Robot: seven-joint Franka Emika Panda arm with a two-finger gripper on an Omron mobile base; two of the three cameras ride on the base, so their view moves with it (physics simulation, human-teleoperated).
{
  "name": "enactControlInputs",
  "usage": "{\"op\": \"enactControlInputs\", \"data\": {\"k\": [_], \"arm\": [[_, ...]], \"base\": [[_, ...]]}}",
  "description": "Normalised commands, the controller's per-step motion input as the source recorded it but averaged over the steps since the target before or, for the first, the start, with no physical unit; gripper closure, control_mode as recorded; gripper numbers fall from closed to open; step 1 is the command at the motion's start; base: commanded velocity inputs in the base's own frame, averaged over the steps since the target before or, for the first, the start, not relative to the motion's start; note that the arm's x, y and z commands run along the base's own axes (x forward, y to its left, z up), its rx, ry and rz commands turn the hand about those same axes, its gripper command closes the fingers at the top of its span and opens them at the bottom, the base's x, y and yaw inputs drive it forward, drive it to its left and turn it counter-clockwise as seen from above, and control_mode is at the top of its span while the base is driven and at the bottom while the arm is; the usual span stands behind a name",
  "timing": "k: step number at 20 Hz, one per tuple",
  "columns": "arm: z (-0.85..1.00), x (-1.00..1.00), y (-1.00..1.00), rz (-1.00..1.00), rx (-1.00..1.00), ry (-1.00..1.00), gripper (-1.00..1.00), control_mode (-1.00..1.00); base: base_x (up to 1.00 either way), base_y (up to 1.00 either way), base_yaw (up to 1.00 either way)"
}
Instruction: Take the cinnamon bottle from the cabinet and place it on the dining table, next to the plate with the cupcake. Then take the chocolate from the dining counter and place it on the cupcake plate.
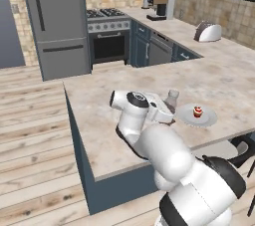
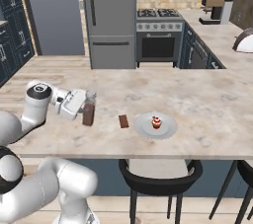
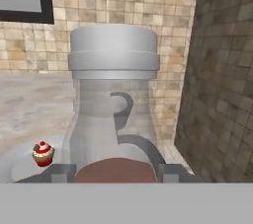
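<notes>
Jaws pinch one cinnamon bottle; one chocolate, one plate, one cupcake nearby

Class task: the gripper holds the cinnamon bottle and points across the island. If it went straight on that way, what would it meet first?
Probably the chocolate, lying between the cinnamon bottle and the plate with the cupcake; depth is unclear, so the gripper might pass above it.

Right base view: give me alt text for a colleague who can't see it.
The white arm's claw grips a slim clear bottle of reddish-brown spice with a pale grey cap, upright over the beige marble island top. Right of it lie a small flat dark-brown chocolate bar and a red-topped cupcake on a round pale grey plate.
</notes>
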Motion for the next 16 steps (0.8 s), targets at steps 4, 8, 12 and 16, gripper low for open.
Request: {"op": "enactControlInputs", "data": {"k": [4,8,12,16], "arm": [[-0.32,0.03,-0.23,-0.23,-0.05,0.0,1.0,-1.0],[-0.41,0.01,-0.23,-0.17,-0.06,0.0,1.0,-1.0],[-0.69,0.04,-0.06,-0.12,-0.08,0.03,1.0,-1.0],[-0.52,0.01,0.0,-0.1,-0.08,0.0,1.0,-1.0]], "base": [[0.0,0.0,0.0],[0.0,0.0,0.0],[0.0,0.0,0.0],[0.0,0.0,0.0]]}}
